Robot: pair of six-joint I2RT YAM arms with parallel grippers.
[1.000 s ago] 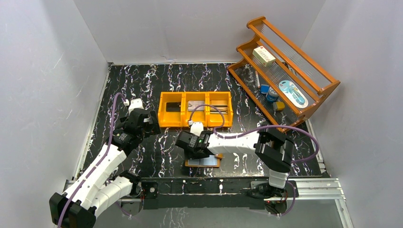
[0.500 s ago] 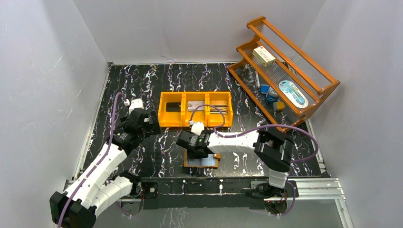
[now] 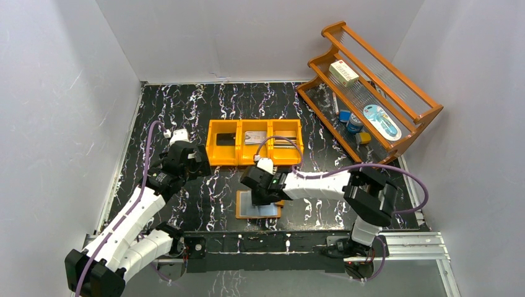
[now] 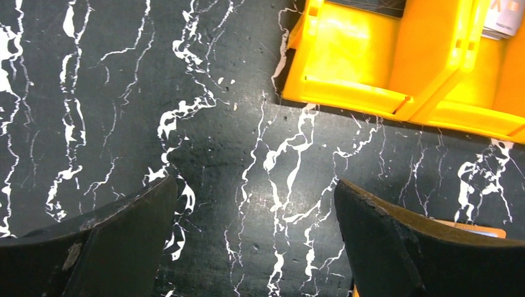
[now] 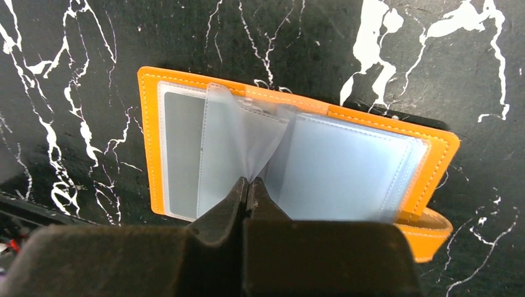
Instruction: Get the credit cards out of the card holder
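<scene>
Now the card holder (image 5: 179,124) lies open on the black marbled table (image 3: 186,105), just in front of the orange three-compartment bin (image 3: 255,162). The right gripper (image 5: 249,185) is closed tight on one clear plastic sleeve (image 5: 244,139), pinching it upward. The left gripper (image 4: 254,216) hangs wide open and empty near the bin's left end.

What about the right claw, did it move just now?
Yes. Seen from above, the right gripper slid slightly right in front of the orange bin, and it shut on a card holder sleeve.
</scene>
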